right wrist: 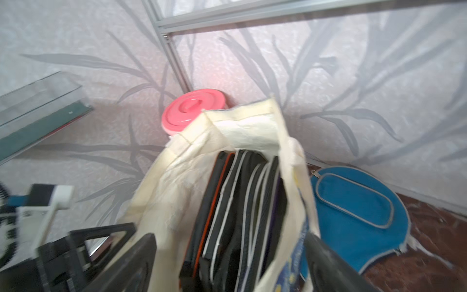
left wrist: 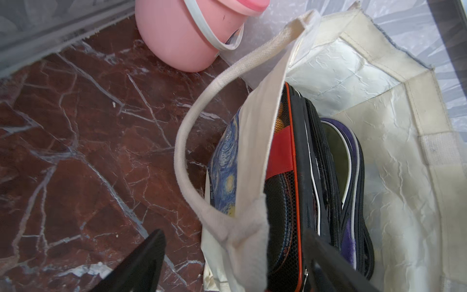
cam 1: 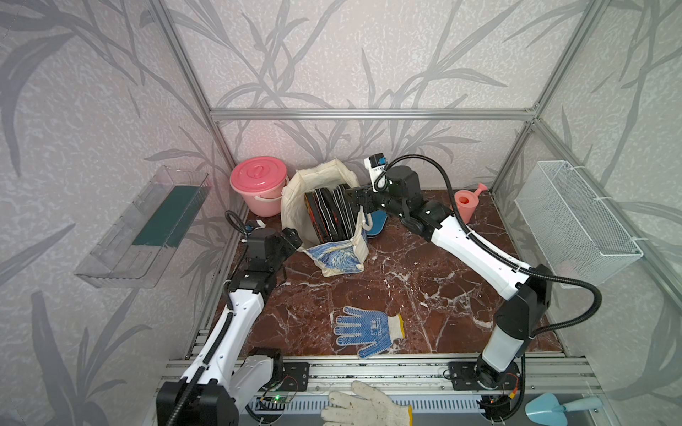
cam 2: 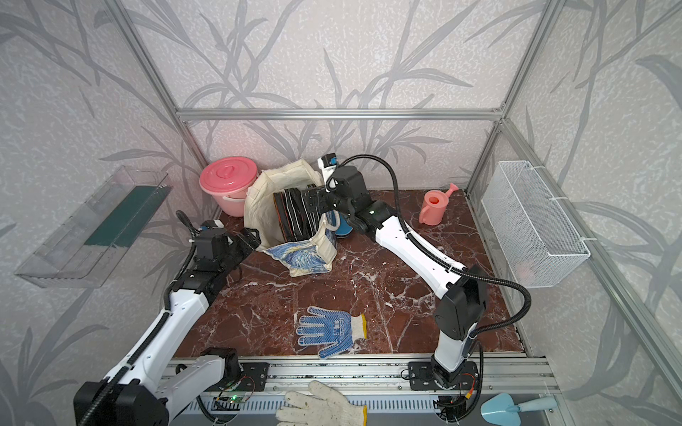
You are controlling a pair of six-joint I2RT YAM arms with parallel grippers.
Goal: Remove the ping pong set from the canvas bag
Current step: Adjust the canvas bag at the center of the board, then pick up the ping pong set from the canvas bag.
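The cream canvas bag point(cam 1: 295, 199) point(cam 2: 258, 206) stands open at the back of the table, its starry print panel facing forward. Several ping pong set cases point(cam 1: 328, 217) point(right wrist: 240, 202) stand upright on edge inside it. In the left wrist view a black-red mesh case point(left wrist: 285, 227) is nearest the wall and a purple one point(left wrist: 351, 227) lies behind it. A blue case point(right wrist: 358, 209) point(cam 1: 378, 225) lies on the table just outside the bag. My left gripper point(left wrist: 235, 252) point(cam 1: 291, 238) is open, straddling the bag's wall at a handle's base. My right gripper point(right wrist: 227, 260) point(cam 1: 350, 199) is open over the bag's mouth, astride cases and wall.
A pink lidded bucket point(cam 1: 258, 184) stands against the bag's left side and a pink watering can point(cam 1: 468, 201) at the back right. A blue-dotted glove point(cam 1: 365, 330) lies near the front edge. A wire basket point(cam 1: 575, 221) and a clear tray point(cam 1: 147, 228) hang on the side walls.
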